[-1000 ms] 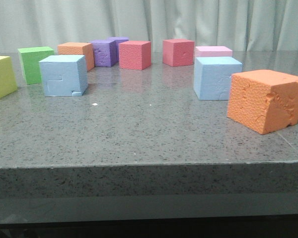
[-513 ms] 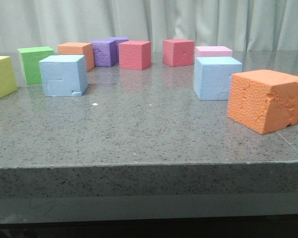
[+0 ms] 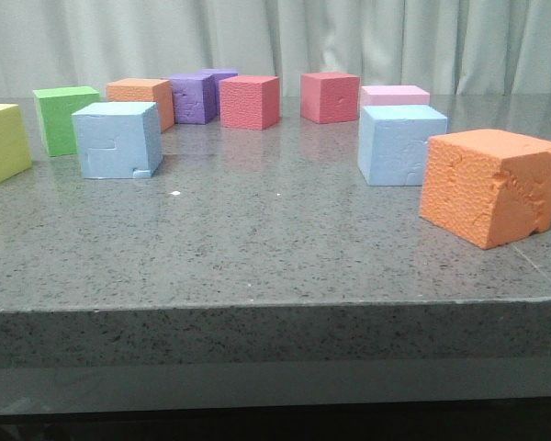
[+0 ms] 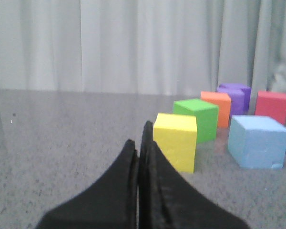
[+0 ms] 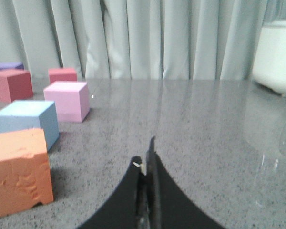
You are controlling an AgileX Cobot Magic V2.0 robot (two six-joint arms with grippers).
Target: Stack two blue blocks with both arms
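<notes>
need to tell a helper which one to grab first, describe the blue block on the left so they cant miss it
On the grey table, look to the left half, in front of the back row of cubes. The left blue block sits just right of the green cube and ahead of an orange cube. It is pale sky blue with jigsaw seams; the other blue block stands far right.

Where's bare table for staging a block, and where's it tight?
Free: the wide grey patch between the left blue block, the right blue block and the near table edge. Crowded: the back row from the green cube to the pink cube.
</notes>
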